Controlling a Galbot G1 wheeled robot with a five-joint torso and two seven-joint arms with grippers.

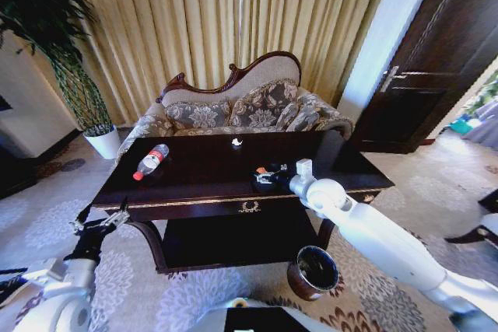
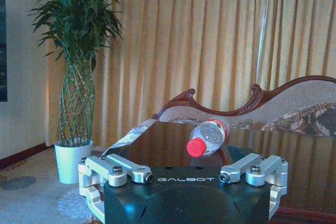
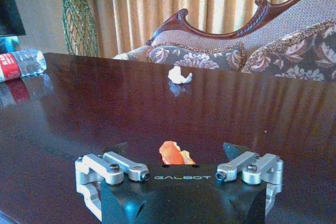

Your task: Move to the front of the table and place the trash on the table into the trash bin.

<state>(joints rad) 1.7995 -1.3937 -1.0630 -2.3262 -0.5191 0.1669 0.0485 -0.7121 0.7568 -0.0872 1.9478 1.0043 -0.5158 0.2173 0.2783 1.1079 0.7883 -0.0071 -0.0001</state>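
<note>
Orange-red piece (image 3: 173,153) lies between the spread fingers of your right gripper (image 1: 267,177), low over the dark table (image 1: 202,184). Your left gripper (image 1: 99,223), also apart, waits off the table's left corner. You see the bottle (image 1: 151,161) lying far left, the trash bin (image 1: 314,272) on the floor.

The table (image 1: 210,162) is showing a glossy near-black top with a thin gold line along its front edge. On it, the clear bottle (image 1: 150,161) is wearing a red cap and red label, the small scrap (image 3: 175,153) is glowing orange-red, and the paper bit (image 3: 179,75) is showing white. The bin (image 1: 313,272) is looking reddish-brown with a dark inside. The sofa (image 1: 249,106) is displaying grey-brown floral cushions against pleated golden curtains (image 1: 226,21).
</note>
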